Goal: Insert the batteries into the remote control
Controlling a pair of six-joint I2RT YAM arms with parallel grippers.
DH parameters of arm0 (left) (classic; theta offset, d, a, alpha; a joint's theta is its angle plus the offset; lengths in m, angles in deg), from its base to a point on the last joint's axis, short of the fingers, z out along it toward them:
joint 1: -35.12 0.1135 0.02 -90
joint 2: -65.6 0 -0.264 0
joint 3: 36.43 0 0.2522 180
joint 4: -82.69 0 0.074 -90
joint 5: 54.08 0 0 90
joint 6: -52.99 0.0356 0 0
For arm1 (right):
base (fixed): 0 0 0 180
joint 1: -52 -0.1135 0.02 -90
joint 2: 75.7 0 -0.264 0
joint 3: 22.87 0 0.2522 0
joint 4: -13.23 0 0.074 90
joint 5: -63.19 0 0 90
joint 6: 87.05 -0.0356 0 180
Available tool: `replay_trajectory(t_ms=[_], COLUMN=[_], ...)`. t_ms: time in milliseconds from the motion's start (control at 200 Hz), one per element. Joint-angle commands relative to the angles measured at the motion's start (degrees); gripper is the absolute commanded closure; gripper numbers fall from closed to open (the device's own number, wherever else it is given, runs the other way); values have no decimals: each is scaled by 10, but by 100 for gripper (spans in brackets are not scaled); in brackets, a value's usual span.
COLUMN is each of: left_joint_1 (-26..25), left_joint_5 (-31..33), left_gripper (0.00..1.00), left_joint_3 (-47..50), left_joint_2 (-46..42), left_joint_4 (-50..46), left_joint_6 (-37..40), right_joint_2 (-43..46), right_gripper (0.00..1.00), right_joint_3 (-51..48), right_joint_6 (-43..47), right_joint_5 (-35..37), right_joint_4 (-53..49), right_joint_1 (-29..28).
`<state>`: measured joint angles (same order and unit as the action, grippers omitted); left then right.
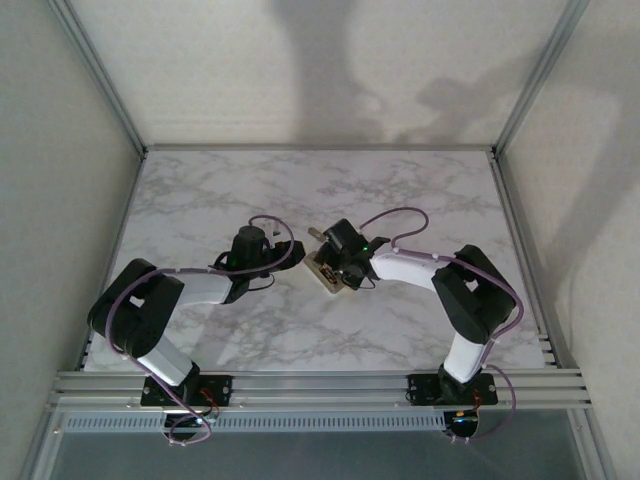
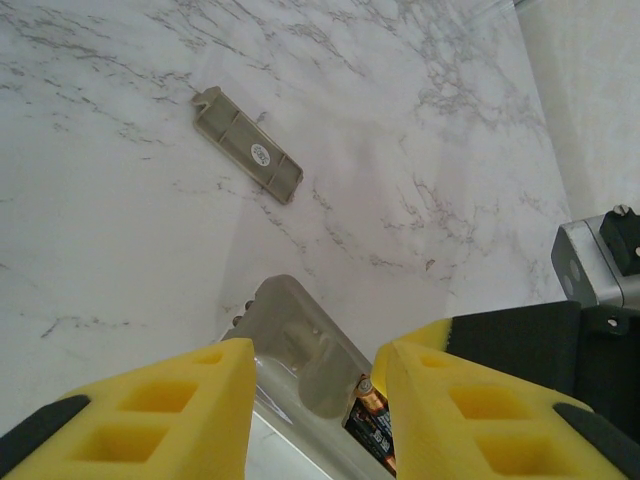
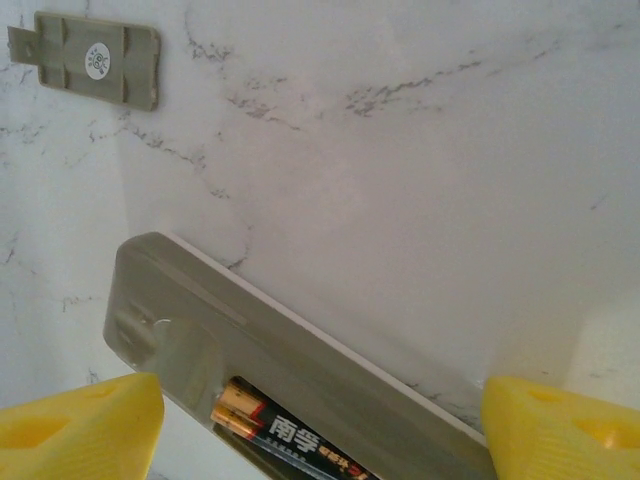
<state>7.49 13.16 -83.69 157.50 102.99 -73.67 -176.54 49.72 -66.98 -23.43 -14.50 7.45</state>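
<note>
The remote control [image 2: 290,340] lies back up on the marble, its tan battery bay uncovered. My left gripper [image 2: 315,400] has its yellow fingers [image 2: 190,410] part open above the remote, not gripping it. In the bay a dark battery [image 2: 372,420] with a copper tip shows. In the right wrist view the remote [image 3: 300,370] runs diagonally, and two copper tips of the batteries [image 3: 270,430] lie side by side in the bay. My right gripper [image 3: 320,440] hangs over it, jaws wide apart, touching nothing. From above, both grippers meet at the remote [image 1: 325,273].
The loose tan battery cover [image 2: 247,143] lies flat on the marble a short way beyond the remote; it is at the upper left in the right wrist view [image 3: 95,60]. Part of the right arm's body [image 2: 600,260] stands close at the left wrist view's right edge.
</note>
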Motion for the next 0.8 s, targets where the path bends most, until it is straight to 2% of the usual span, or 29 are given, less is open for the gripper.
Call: replay_trajectory(t_ms=[0, 406, 516, 796], left_joint_1=[5, 5, 5, 5], left_joint_5=[-7, -9, -9, -9], left_gripper=[61, 61, 61, 61], left_joint_3=[10, 9, 9, 9], left_joint_2=[-10, -8, -7, -7], left_joint_4=[13, 15, 15, 15], left_joint_6=[-2, -3, -4, -3], right_joint_2=[-16, -19, -12, -12], right_gripper=[18, 19, 24, 26], right_joint_3=[15, 10, -2, -7], right_joint_6=[-12, -18, -20, -19], right_joint_5=[13, 13, 14, 12], right_joint_4=[-27, -42, -30, -30], right_joint_1=[-6, -7, -7, -7])
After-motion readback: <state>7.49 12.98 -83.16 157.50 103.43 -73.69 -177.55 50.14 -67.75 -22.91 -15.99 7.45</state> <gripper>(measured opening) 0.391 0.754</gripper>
